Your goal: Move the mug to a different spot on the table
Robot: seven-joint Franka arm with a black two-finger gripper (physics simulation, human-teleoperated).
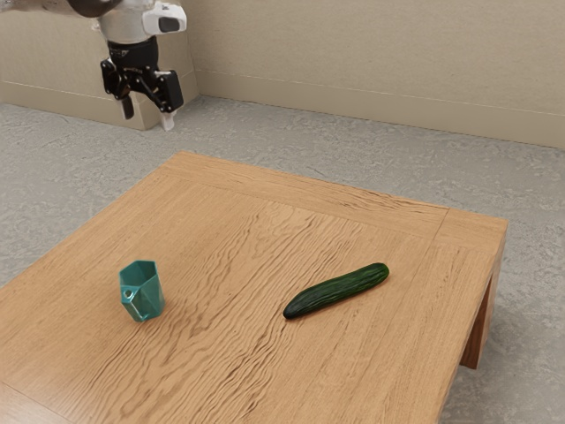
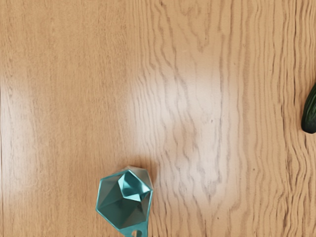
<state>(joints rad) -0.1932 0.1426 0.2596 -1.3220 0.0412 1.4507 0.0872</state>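
Nothing of the task is judged done yet: the fingers [image 1: 129, 107] are held spread apart and empty, high over the surface [image 1: 265, 203], and the mug [image 1: 141, 290] is seen upright and untouched well below them, the cucumber [image 1: 336, 290] lying farther off.

text: none legible | labels: none | numbers: none

A wooden table [image 1: 265, 221] stands on grey speckled floor [image 1: 62, 177] before beige walls [image 1: 371, 44].

Teal mug [image 1: 141, 291], dark-green cucumber [image 1: 336, 290]
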